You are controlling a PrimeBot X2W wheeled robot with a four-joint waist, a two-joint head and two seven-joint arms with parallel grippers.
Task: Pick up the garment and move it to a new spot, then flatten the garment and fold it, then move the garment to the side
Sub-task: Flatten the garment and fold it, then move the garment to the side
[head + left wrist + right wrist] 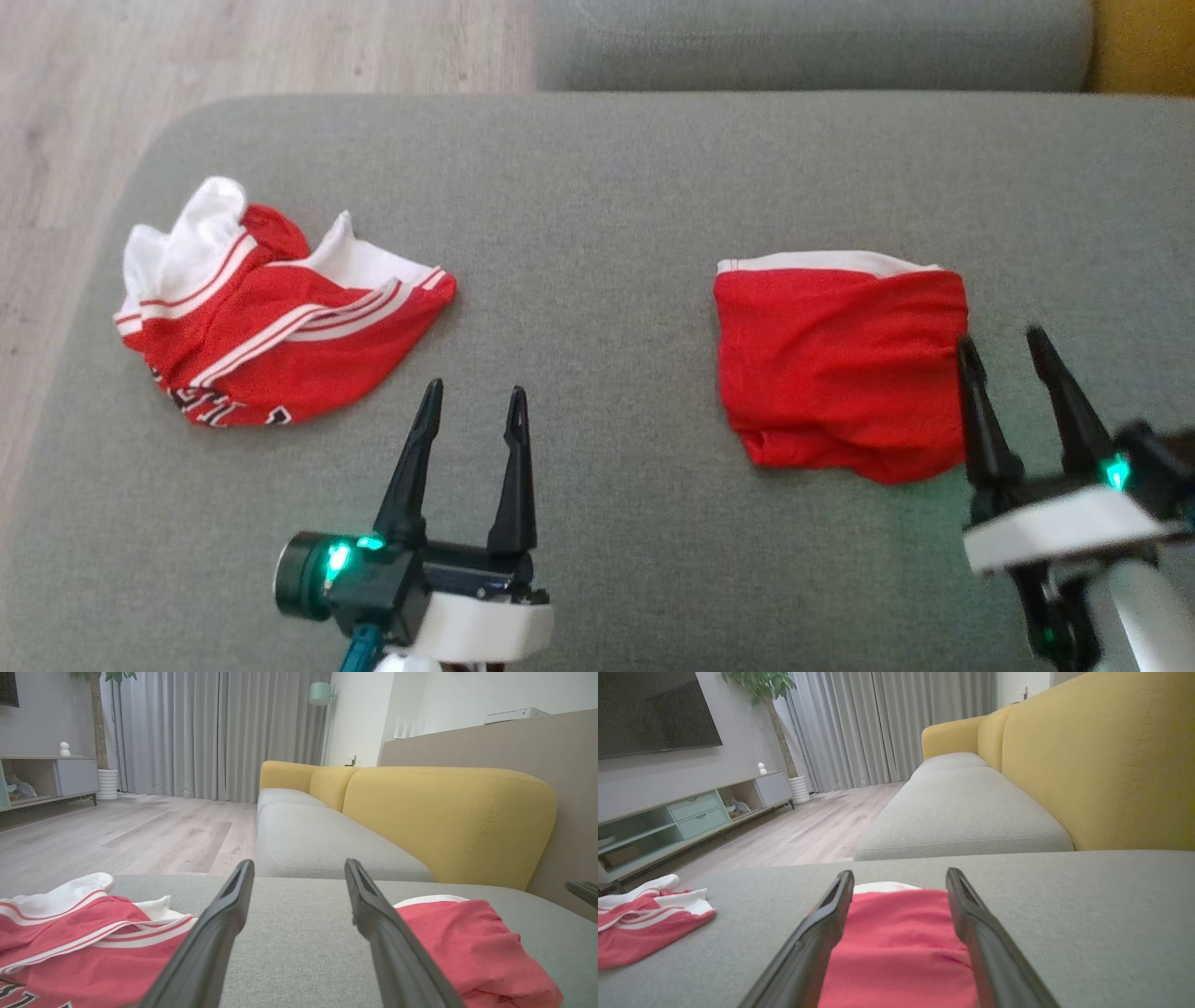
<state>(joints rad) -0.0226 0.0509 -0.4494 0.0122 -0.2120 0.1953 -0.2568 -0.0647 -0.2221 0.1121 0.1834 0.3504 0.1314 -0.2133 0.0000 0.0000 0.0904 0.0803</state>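
Grey sofa cushion [597,187] carries the folded red garment [840,364] toward its right, the right hand [1001,338] wide and empty at the garment's right edge; withdraw that hand upward, not sideways, lest a finger drag the fold; left hand [474,387] wide, idle.

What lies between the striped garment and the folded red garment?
In the head view, bare grey cushion; the open left tool points into that gap, touching neither the striped garment nor the folded red garment.
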